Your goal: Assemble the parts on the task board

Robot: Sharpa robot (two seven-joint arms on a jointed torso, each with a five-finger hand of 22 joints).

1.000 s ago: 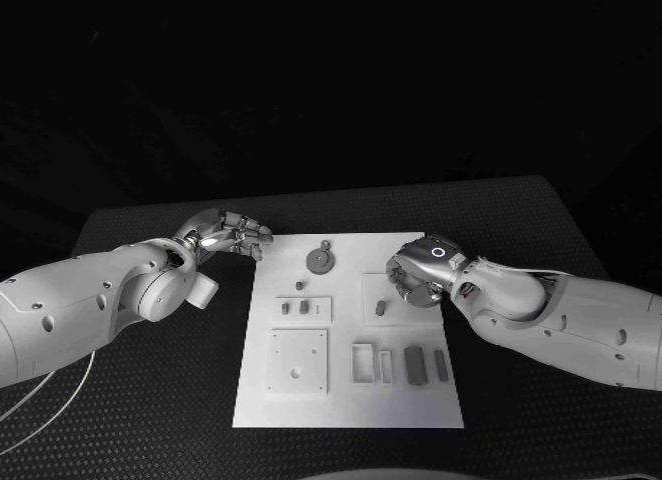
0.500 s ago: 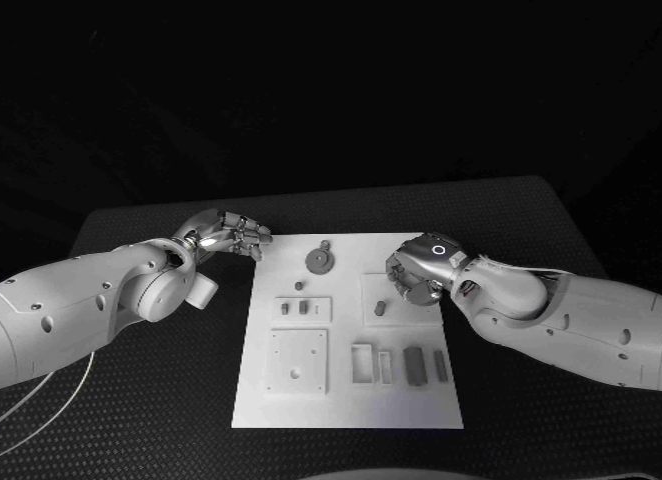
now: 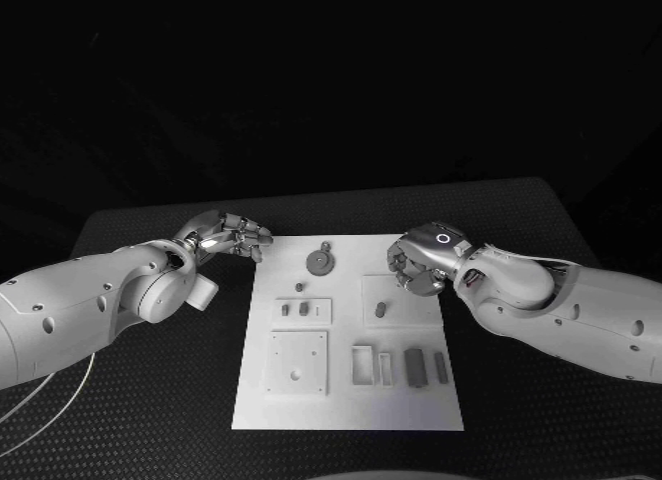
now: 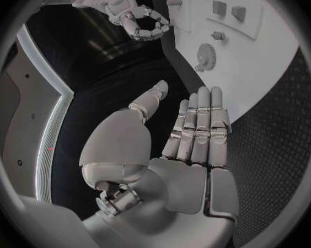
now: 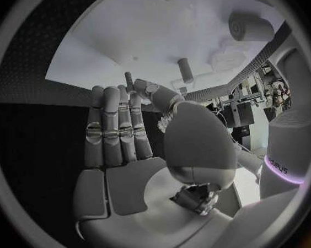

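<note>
The white task board (image 3: 346,400) lies mid-table. On it are a grey gear (image 3: 320,261), a short peg (image 3: 380,310) lying in a shallow square, two small pieces (image 3: 295,309) and two bars (image 3: 426,366). My right hand (image 3: 422,262) hovers over the board's far right edge, thumb curled toward the fingers (image 5: 117,127). A thin dark sliver (image 5: 128,79) shows by the thumb tip; I cannot tell whether it is pinched. The peg (image 5: 185,70) lies nearer me than the fingertips. My left hand (image 3: 230,235) is by the board's far left corner, fingers (image 4: 197,127) straight, holding nothing.
The black table (image 3: 158,400) stretches wide on both sides of the board. A thin cable (image 3: 43,400) loops under my left arm. The gear (image 4: 205,54) and board (image 4: 266,60) lie ahead of my left fingertips, with my right hand (image 4: 138,19) beyond them.
My right hand has drawn back from the short peg toward the board's far right edge, leaving the peg lying bare in its square. The left hand has not moved.
</note>
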